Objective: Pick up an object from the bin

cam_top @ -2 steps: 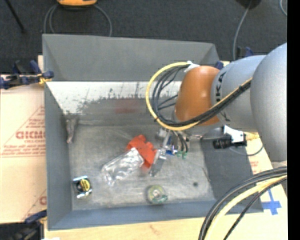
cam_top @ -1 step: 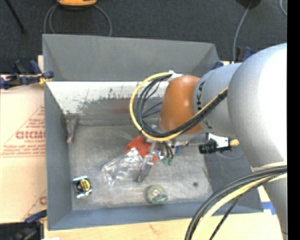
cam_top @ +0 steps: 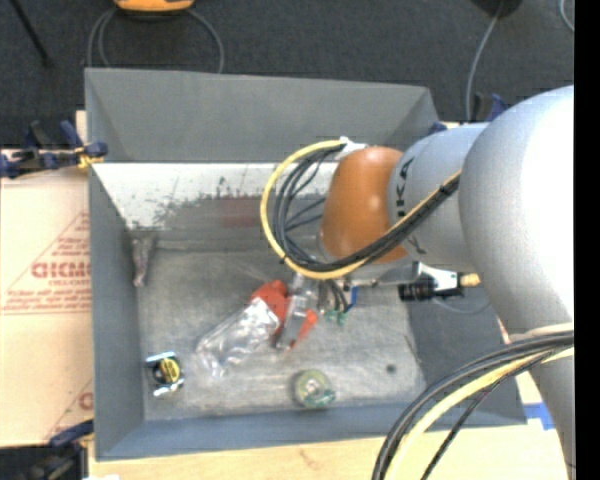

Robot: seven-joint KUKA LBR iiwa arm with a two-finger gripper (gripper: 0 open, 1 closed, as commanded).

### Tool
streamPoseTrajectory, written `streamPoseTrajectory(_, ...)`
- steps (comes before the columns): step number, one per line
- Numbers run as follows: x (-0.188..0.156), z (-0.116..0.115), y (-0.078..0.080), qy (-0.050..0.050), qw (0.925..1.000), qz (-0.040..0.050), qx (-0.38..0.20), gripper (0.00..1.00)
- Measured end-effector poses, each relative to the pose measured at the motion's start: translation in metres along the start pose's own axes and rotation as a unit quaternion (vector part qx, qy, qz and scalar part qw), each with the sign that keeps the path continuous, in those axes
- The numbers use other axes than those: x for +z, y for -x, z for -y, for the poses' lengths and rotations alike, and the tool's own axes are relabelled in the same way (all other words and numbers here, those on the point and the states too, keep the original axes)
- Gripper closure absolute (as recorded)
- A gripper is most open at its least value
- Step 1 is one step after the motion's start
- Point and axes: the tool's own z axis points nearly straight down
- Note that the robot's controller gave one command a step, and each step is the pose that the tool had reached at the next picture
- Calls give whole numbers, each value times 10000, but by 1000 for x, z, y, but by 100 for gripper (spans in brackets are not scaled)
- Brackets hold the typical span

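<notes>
The bin is entered from the right by 1 arm, whose wrist is capped by an orange cover and ringed by a loop of black and yellow cables. The gripper is seen low over the middle of the bin floor, beneath the cover. Whether it is open or closed cannot be told, as its tip is crowded by the wrist parts and by the things under it.

1 clear crumpled bag is laid slantwise across the floor, its lower end toward the front left and its upper end at the gripper. 1 red piece is seen at that upper end, just beside the gripper on its left; whether it is touched cannot be told. A thin red-orange strip is also seen directly below the gripper, against the bag's right edge.

3 other things are spread well apart from these. 1 small black, yellow and blue tape measure is set in the front left corner, near the bag's lower end. 1 round greenish disc is placed by the front wall, below the gripper. 1 grey bracket is leaned at the back left wall.
</notes>
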Motion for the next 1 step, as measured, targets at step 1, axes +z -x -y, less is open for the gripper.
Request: streamPoseTrajectory(1,-127,-6,2,0,9999,-94,39,100)
